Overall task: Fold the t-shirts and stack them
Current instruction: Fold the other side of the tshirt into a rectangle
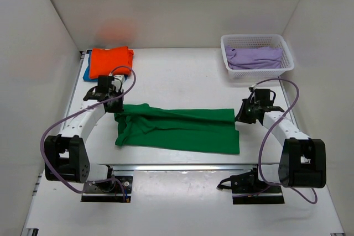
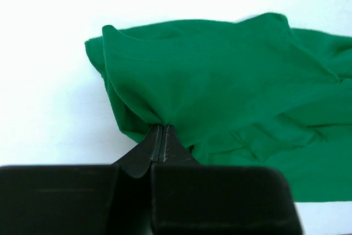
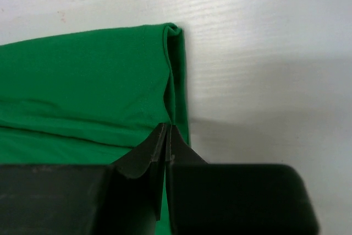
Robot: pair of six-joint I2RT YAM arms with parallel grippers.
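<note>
Where the table (image 1: 177, 75) runs between the two arms, the green t-shirt (image 1: 182, 131) lies as a long band from left to right, folded lengthwise, with its left end bunched and creased. At the far right corner stands a white basket (image 1: 260, 73) holding a lilac cloth (image 1: 254, 56). At the far left, the orange t-shirt (image 1: 110, 61) sits folded on top of the blue t-shirt (image 1: 87, 73), of which only a strip at the left edge shows. Both are well apart from the green one. The left gripper (image 2: 160, 131) has its fingers pressed together on a gather of cloth at the far left corner of the green t-shirt. The right gripper (image 3: 166, 130) likewise pinches the folded edge at the far right corner, low against the table.
</note>
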